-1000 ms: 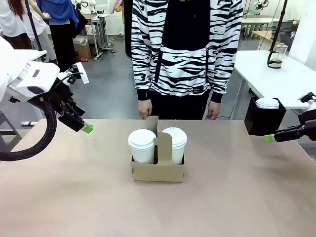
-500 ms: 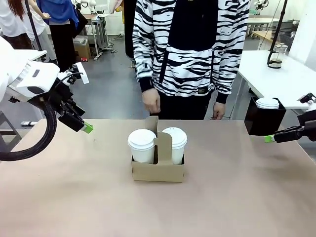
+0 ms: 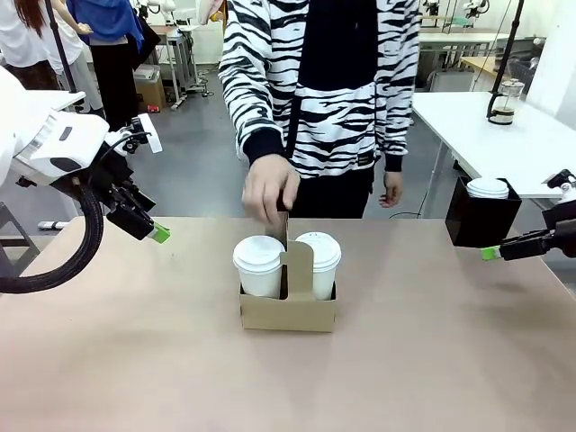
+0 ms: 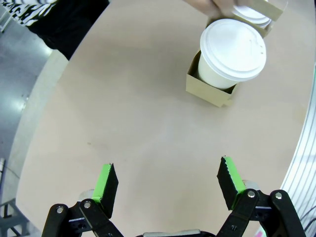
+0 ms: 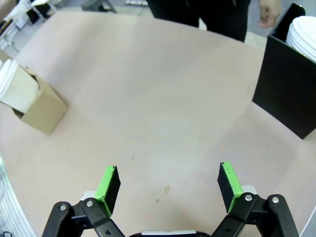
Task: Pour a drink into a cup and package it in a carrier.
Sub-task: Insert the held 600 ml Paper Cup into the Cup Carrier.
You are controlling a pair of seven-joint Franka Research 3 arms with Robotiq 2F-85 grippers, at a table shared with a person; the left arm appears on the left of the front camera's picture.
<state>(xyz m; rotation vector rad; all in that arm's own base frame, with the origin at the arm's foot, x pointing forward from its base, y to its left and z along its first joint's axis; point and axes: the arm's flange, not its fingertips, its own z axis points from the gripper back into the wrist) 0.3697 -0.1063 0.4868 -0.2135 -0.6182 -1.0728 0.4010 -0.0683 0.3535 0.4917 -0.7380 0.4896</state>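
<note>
Two white lidded cups (image 3: 259, 265) (image 3: 319, 261) stand in the brown cardboard carrier (image 3: 288, 310) at the table's middle. A person's hand (image 3: 268, 189) reaches down to the top of the carrier's upright handle panel (image 3: 278, 223). My left gripper (image 3: 158, 233) hovers open at the table's left, well away from the carrier. In the left wrist view its jaws (image 4: 168, 183) are spread with bare table between them, and one cup (image 4: 230, 54) sits in the carrier (image 4: 207, 89). My right gripper (image 3: 490, 252) stands open at the right edge; its wrist view shows the gripper (image 5: 168, 185) empty. The drink is out of view.
A black box (image 3: 480, 216) holding a stack of white lids (image 3: 488, 187) stands at the table's right, close to my right gripper. The person in a zebra-striped top (image 3: 324, 81) stands at the far side. A white side table with a glass pitcher (image 3: 506, 99) is behind right.
The person has leaned in and brought a hand forward from the far table edge down to the carrier's handle. Both arms stayed still.
</note>
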